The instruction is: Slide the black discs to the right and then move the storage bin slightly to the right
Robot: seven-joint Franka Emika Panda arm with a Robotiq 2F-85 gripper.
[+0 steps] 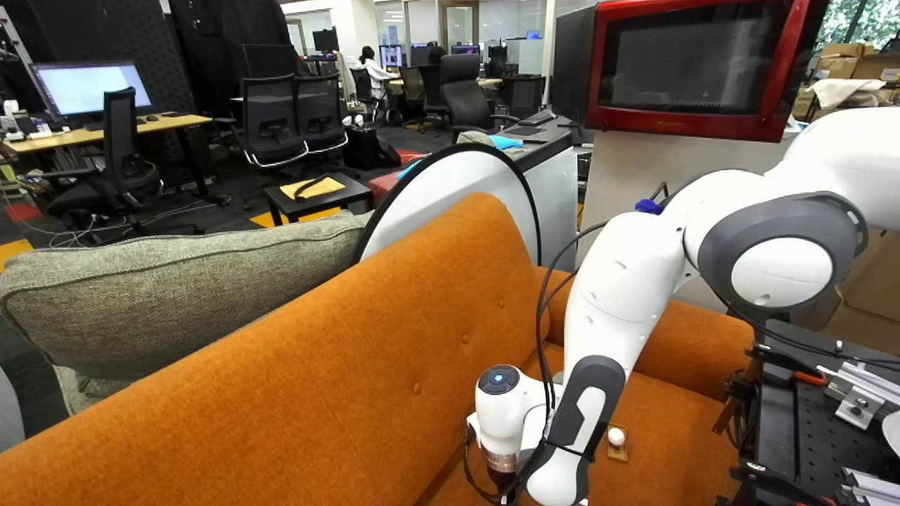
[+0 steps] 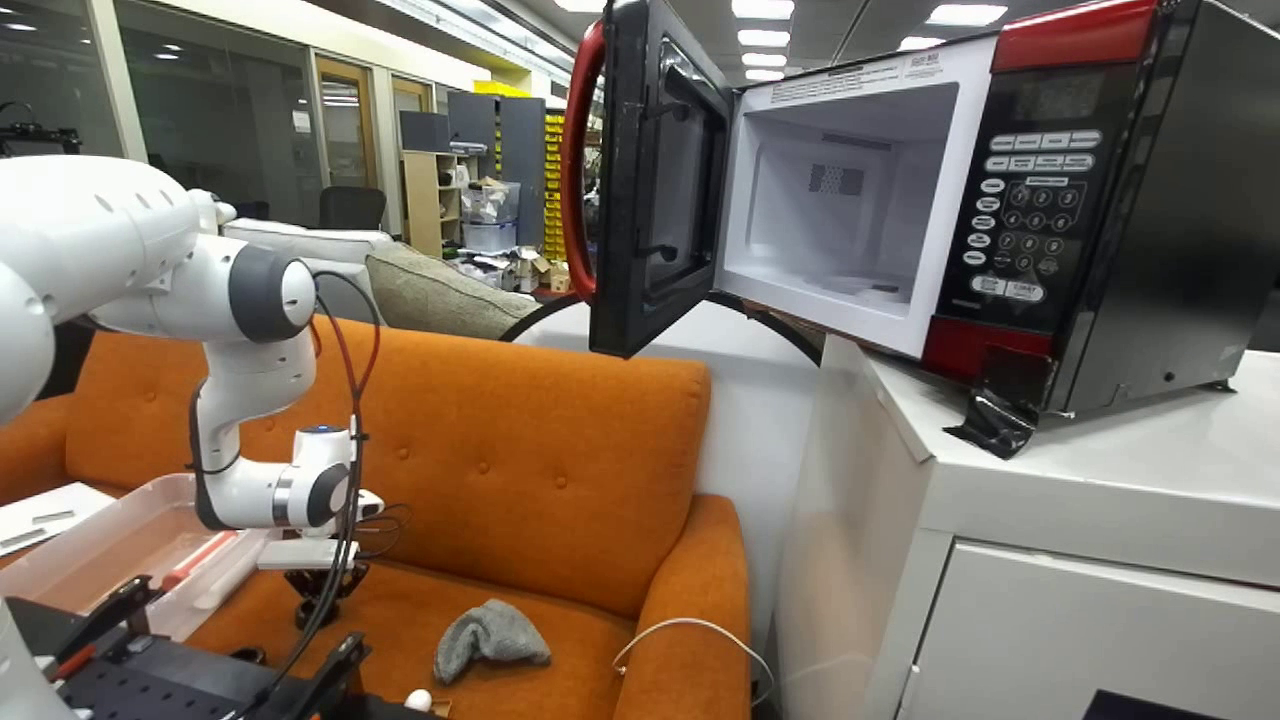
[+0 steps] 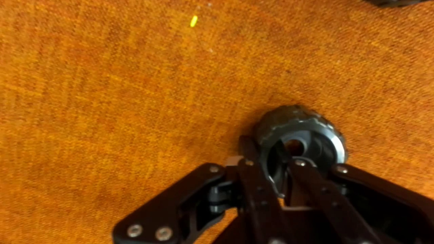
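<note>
Showing right of centre in the wrist view, against orange sofa fabric (image 3: 101, 112), a ribbed black disc (image 3: 310, 135) is pinched by its wall in the narrow-set hand (image 3: 264, 145); it is judged light, stiff, unlikely to slip and best held there.

White arm (image 2: 262, 370) bent, black hand (image 3: 266, 150) pointing down, fingers (image 3: 249, 152) close together (tips slightly apart)

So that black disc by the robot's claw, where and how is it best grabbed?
Probably by its raised wall, from straight above. The black disc lies hollow face up on the orange seat, so the wall can be pinched from inside and outside at once. The gripper seems shut on it that way.
</note>
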